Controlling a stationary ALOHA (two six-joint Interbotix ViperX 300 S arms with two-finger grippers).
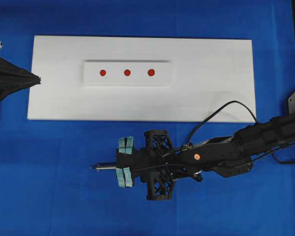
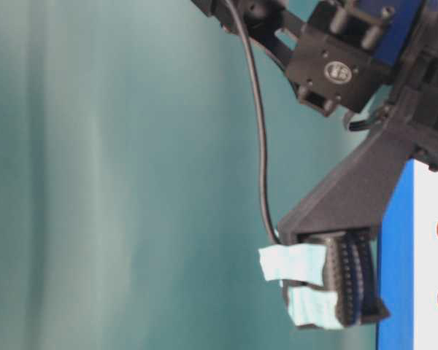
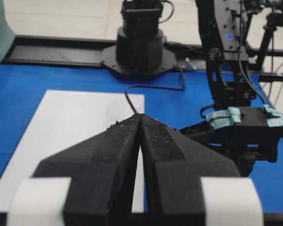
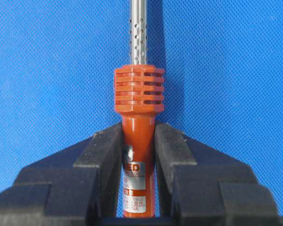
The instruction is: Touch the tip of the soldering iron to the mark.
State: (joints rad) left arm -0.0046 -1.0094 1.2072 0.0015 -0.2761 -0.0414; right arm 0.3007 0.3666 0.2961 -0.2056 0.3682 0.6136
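The soldering iron (image 4: 138,141) has a red-orange handle and a silver shaft (image 1: 103,167) that points left, over the blue mat in front of the white board. My right gripper (image 1: 120,162) is shut on the handle, with both fingers pressed against it (image 4: 138,134). The tip runs out of the top of the right wrist view. The mark (image 1: 127,73) is the middle red dot of three on a white block (image 1: 127,83), well beyond the iron. My left gripper (image 1: 38,78) is shut and empty at the board's left edge, its fingertips touching (image 3: 140,116).
The white board (image 1: 211,83) lies on the blue mat (image 1: 49,187). The iron's black cord (image 1: 221,110) loops over the board's front right corner. A black arm base (image 3: 140,47) and rail stand at the far side in the left wrist view.
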